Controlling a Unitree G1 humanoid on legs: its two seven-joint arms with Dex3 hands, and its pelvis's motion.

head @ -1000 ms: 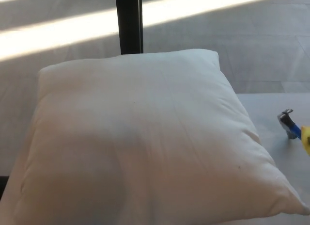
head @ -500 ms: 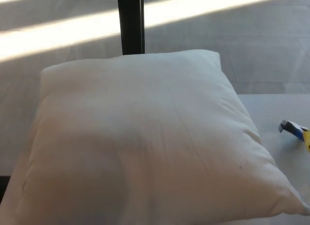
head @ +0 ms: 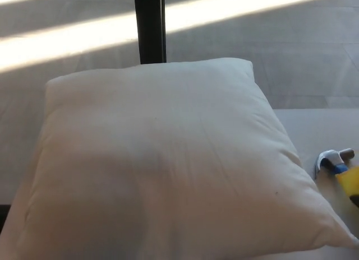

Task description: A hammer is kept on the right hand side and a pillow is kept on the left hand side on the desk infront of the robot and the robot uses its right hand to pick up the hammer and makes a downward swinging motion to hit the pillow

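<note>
A big white pillow (head: 168, 165) fills most of the head view, lying on the white desk (head: 314, 125). At the right edge the hammer (head: 339, 170) shows its metal head, a blue neck and the start of a yellow handle. It sits just right of the pillow's right corner; I cannot tell whether it rests on the desk or is lifted. The rest of its handle runs out of the picture. Neither of my hands shows.
A black post (head: 150, 26) stands behind the pillow. Beyond the desk lies a grey floor (head: 269, 41) crossed by a bright band of sunlight. The desk's far edge runs along the right side near the pillow's upper corner.
The hammer's head has shifted down and toward the pillow, and more of its yellow handle now shows. The pillow has stayed in place.
</note>
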